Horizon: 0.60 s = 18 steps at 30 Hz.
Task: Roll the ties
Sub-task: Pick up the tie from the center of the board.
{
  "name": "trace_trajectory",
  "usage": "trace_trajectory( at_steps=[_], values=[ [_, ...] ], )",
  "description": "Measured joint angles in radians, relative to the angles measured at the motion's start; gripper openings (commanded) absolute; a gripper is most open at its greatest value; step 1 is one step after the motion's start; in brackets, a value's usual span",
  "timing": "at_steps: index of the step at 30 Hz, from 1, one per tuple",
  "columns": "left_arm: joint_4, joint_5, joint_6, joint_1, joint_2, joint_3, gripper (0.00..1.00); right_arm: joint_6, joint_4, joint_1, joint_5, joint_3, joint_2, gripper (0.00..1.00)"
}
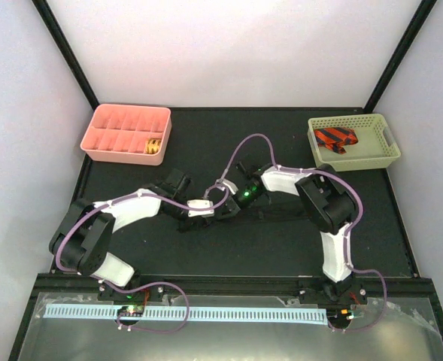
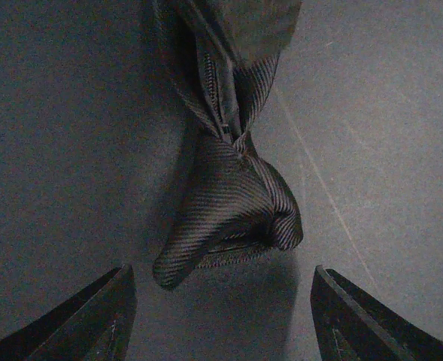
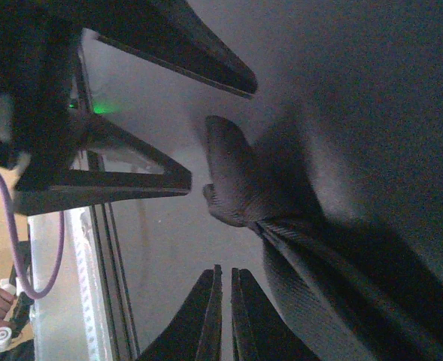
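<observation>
A dark ribbed tie (image 2: 236,203) lies on the black mat, its folded end bunched just ahead of my left gripper (image 2: 221,301). That gripper is open, one finger on each side, and does not touch the tie. The tie runs away from it toward the top of the left wrist view. In the right wrist view the same tie (image 3: 236,180) lies beside my right gripper (image 3: 225,278), which is shut and empty, just left of the band. In the top view both grippers, left (image 1: 200,210) and right (image 1: 226,208), meet at the mat's middle; the tie barely shows there.
A pink compartment tray (image 1: 101,120) at the back left holds a rolled tie (image 1: 154,145). A green basket (image 1: 379,154) at the back right holds a red and black striped tie (image 1: 335,138). The left gripper's open fingers (image 3: 123,180) stand close to my right gripper.
</observation>
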Motion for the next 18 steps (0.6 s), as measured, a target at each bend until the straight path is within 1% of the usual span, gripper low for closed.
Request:
trace_trajectory(
  at_steps=[2, 5, 9, 13, 18],
  values=[
    [0.008, -0.003, -0.006, -0.008, 0.0, 0.0, 0.6, 0.014, 0.012, 0.006, 0.001, 0.001, 0.026, 0.08],
    [0.019, -0.014, -0.014, -0.031, 0.004, -0.002, 0.57, 0.029, 0.028, 0.006, 0.005, 0.001, 0.062, 0.07],
    [0.027, -0.029, -0.021, -0.049, 0.015, -0.002, 0.57, 0.044, 0.048, 0.006, 0.019, -0.006, 0.1, 0.05],
    [0.027, -0.045, -0.035, -0.054, 0.032, -0.001, 0.61, 0.051, 0.06, 0.005, 0.01, -0.007, 0.109, 0.05],
    [0.026, -0.062, -0.052, -0.062, 0.043, 0.0, 0.54, 0.053, 0.07, 0.005, 0.002, -0.011, 0.113, 0.05]
  ],
)
